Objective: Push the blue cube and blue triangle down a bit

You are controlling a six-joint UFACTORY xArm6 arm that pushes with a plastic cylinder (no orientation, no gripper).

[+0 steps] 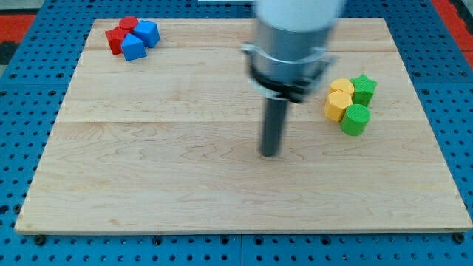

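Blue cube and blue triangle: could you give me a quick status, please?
My tip mid-board, touching nothing. Blue cube and blue triangle top left, against red blocks. Path clear.

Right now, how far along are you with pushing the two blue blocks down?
Nothing looks done: the blue cube and blue triangle sit at the view's top left, bunched with the red blocks. My tip is mid-board, well to their right and touching nothing. Left: reach above them and push down.

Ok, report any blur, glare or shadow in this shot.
Camera view: the arm's pale upper body is blurred, my tip slightly soft; the blue blocks and green blocks look sharp; even light, no strong glare on the wooden board, only faint shadows.
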